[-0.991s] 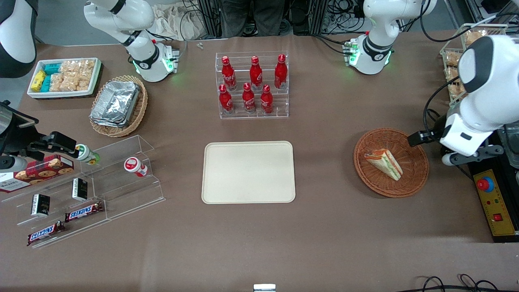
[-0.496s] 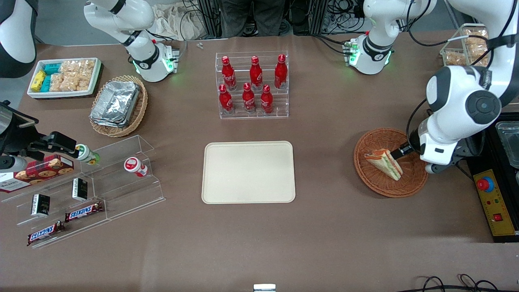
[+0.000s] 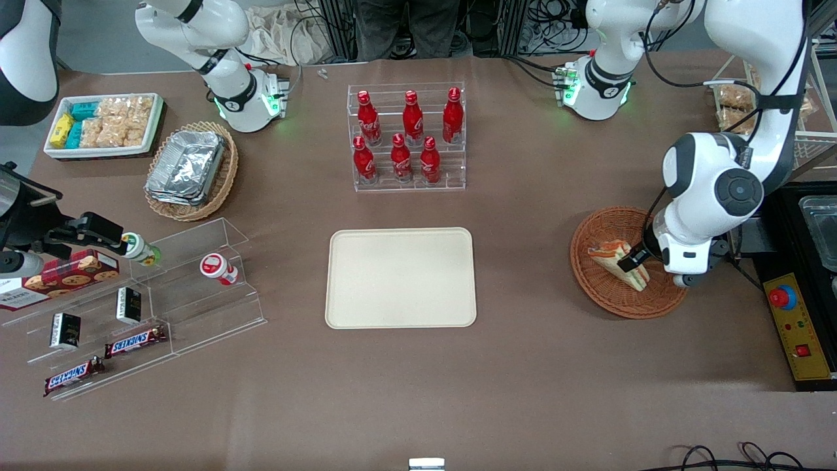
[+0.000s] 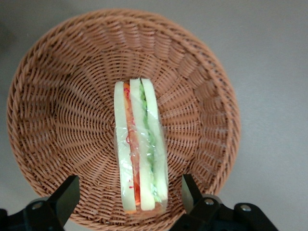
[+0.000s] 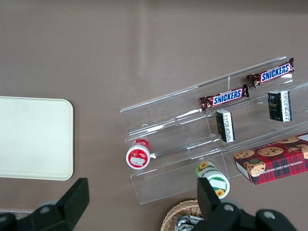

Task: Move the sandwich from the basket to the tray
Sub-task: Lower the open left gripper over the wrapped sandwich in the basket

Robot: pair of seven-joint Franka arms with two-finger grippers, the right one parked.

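1. We see the sandwich (image 4: pixel 140 147) lying in the basket (image 3: pixel 605 294), wrapped in clear film, layers showing: white bread w/ red-orange and green filling.
2. Gripper (image 4: pixel 130 199) hangs right over the sandwich inside the basket; fingers (image 4: pixel 65 197) spread wide, one on each side of the wedge's broad end, not touching it as far as we can tell.
3. In front view one dark fingertip overlaps the sandwich, white wrist above the basket's edge toward the working arm's end.
4. Basket sits toward the working arm's end of the table, well apart from the tray (image 3: pixel 401 277).
5. Tray is mid-table, nothing on it; rack of red bottles (image 3: pixel 406 137) farther from the front cam than the tray.
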